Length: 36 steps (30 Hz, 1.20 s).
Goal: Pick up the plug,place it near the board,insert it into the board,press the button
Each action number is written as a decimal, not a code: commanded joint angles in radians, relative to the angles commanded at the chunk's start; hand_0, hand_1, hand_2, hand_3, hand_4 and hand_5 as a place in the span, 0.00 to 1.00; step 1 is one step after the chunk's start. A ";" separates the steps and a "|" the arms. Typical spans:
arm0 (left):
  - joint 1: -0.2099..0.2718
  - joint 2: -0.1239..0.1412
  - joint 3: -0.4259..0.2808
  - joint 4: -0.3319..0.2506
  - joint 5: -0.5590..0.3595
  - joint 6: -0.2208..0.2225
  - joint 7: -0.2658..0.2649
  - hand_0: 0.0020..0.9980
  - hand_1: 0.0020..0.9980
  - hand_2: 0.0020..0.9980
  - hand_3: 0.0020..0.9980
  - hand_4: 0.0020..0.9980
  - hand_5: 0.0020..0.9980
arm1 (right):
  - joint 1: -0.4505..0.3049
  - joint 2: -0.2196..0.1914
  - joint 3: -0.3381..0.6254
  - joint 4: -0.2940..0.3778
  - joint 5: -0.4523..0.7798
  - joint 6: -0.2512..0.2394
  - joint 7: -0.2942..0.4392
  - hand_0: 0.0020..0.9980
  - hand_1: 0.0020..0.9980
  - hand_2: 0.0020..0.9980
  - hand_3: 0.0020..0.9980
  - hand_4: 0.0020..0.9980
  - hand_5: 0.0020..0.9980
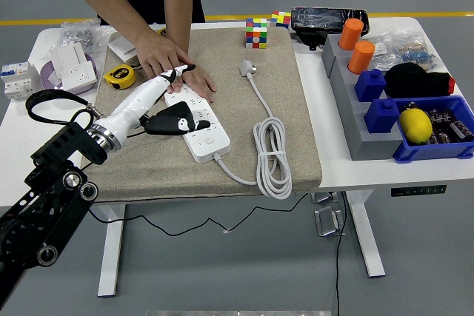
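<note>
A white power strip [208,135] lies slanted on the beige mat [289,101]. The black plug [166,123] sits on the strip's left side, its thin black cord trailing left. My left hand [176,105] reaches in from the lower left. It is open, its digits stretched out straight on either side of the plug, and one finger points up-right toward the person. A person across the table holds the strip's far end down, one hand [158,52] above my hand and the other hand [198,81] flat on the strip. My right arm is out of sight.
The strip's own white cable [272,155] coils to the right and ends in a white plug [246,69]. A Rubik's cube [256,32] stands at the mat's back. A yellow tape measure [118,75] lies at left. A grey rack [342,79] and a blue bin [437,142] stand at right.
</note>
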 joint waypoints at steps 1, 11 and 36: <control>-0.004 0.000 0.008 0.008 0.039 -0.008 0.002 0.99 1.00 1.00 1.00 1.00 0.42 | -0.001 0.001 0.002 0.000 -0.001 0.001 0.000 0.80 0.78 0.77 0.79 1.00 1.00; -0.044 -0.010 0.032 0.122 0.197 0.077 -0.002 0.95 0.99 0.98 0.96 1.00 0.34 | 0.008 0.003 0.012 0.001 -0.008 -0.002 -0.001 0.80 0.78 0.77 0.79 1.00 1.00; -0.163 -0.101 0.020 0.449 0.197 0.155 0.047 0.87 0.94 0.94 0.93 0.73 0.35 | 0.011 0.005 -0.002 0.004 -0.011 -0.007 -0.009 0.80 0.78 0.77 0.79 1.00 1.00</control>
